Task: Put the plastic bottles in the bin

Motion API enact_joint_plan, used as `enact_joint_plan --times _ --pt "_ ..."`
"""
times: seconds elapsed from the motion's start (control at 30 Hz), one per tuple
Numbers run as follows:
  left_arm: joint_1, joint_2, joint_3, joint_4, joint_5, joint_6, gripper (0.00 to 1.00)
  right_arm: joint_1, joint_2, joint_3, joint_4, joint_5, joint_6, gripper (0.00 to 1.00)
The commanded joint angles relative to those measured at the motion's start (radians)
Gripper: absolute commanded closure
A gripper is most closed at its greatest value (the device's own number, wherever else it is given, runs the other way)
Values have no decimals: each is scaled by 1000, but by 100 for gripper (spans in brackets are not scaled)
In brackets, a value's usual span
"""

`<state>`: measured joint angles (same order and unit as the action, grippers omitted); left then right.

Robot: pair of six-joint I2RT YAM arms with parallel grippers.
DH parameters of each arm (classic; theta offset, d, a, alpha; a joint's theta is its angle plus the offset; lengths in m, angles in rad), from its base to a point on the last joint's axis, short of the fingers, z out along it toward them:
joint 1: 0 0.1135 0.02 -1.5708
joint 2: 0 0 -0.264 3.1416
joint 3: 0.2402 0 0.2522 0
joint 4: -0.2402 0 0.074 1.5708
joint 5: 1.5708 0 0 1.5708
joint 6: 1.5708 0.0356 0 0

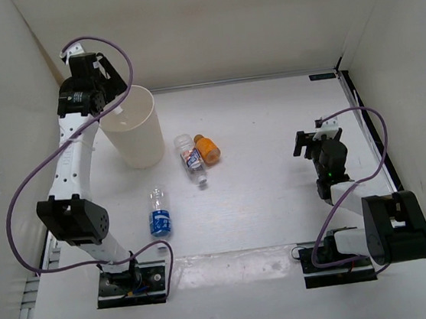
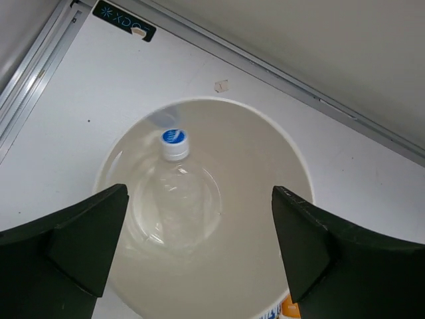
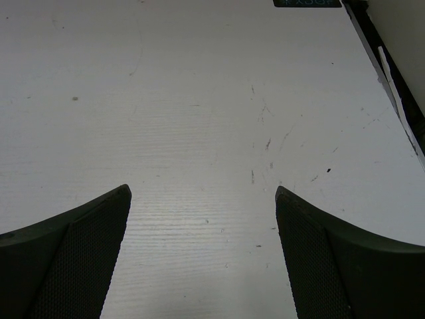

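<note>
Drop judged done: left pincer (image 2: 199, 193) is held open, empty, over the bin (image 2: 265, 153), a clear bottle (image 2: 176, 199) inside; right pincer (image 3: 202, 189) open; next the blue-label bottle (image 1: 160, 212), blue-white-red-label bottle (image 1: 191, 159) or orange bottle (image 1: 208, 149) on the worktop (image 1: 270, 122) must be gripped.

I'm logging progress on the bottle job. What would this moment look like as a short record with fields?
bin: cream, far left of the table
inside bin: one clear bottle, blue cap
on table: blue-label bottle, blue-white-red-label bottle, orange bottle
left gripper: open, empty, above the bin
right gripper: open, empty, over the table
</note>
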<state>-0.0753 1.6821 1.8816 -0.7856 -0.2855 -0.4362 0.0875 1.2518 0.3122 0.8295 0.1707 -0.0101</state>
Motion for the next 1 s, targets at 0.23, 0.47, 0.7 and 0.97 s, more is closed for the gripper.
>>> enact_joint_plan --times 0.23,0.47,0.7,0.97 --pt "11 -50 73 -4 11 51 0 -2 -8 28 36 24 1 10" --pt "11 -252 15 155 58 177 0 0 -9 24 42 24 1 10" --pt "-88 -507 -192 136 103 182 0 1 -9 21 51 -10 -7 10" --pt "-493 -800 -700 71 -190 -96 0 12 -9 19 51 -19 -22 10"
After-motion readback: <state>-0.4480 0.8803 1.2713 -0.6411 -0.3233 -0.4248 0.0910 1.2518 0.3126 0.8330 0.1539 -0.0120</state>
